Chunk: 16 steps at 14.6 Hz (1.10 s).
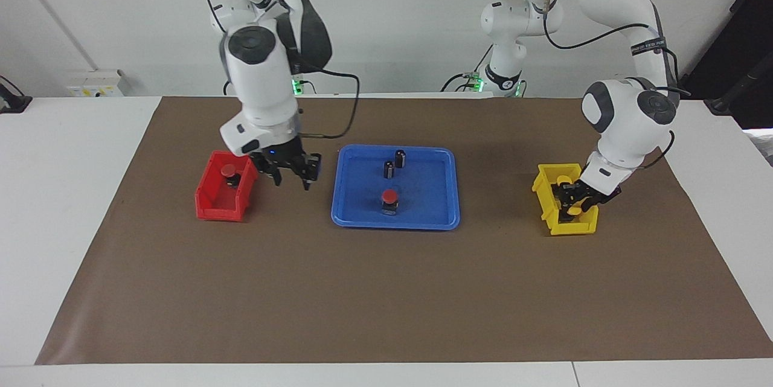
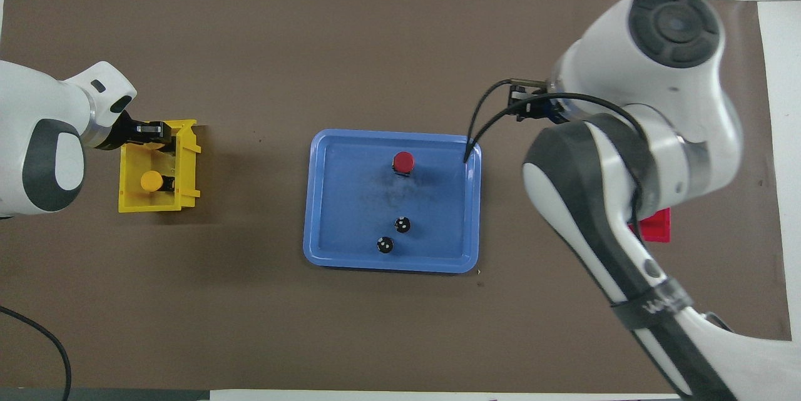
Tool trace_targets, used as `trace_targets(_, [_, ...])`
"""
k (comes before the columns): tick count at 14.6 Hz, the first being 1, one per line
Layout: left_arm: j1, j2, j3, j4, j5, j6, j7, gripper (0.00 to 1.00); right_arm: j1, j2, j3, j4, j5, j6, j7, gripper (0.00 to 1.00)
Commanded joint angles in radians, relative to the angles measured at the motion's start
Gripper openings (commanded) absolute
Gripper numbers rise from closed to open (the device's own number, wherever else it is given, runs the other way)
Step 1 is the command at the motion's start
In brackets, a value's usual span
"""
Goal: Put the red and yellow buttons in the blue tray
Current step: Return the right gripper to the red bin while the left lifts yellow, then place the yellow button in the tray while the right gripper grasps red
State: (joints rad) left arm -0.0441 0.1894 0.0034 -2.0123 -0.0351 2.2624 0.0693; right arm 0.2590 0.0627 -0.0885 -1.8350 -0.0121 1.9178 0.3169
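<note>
I can't read the lettering on the right arm's black wrist band. One red-capped push button on a black square base point(image 1: 390, 200) stands in the wide flat blue plastic tray point(image 1: 432, 212), beside two small dark silver-topped cylinders point(image 1: 394, 163). Another red button point(image 1: 229, 172) sits in the small red bin point(image 1: 212, 203). Right gripper point(image 1: 291, 180) hangs between bin and tray, fingers spread, empty. Left gripper point(image 1: 574, 200), in the small yellow bin point(image 1: 574, 227), is still open at a yellow-capped button point(image 1: 570, 209).
</note>
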Motion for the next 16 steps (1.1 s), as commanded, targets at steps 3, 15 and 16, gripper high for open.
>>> trace_targets(3, [-0.011, -0.033, 0.004, 0.169, 0.038, -0.246, 0.001, 0.01, -0.216, -0.207, 0.018, -0.346, 0.007, 0.119, -0.332, 0.66])
trace_targets(15, [-0.546, 0.051, -0.005, 0.259, 0.047, -0.216, -0.679, 0.01, -0.256, -0.164, 0.019, -0.504, 0.012, 0.335, -0.392, 0.64])
trace_targets(16, [-0.575, 0.068, -0.005, 0.256, 0.049, -0.187, -0.721, 0.01, -0.257, -0.155, 0.02, -0.513, 0.012, 0.348, -0.394, 0.64])
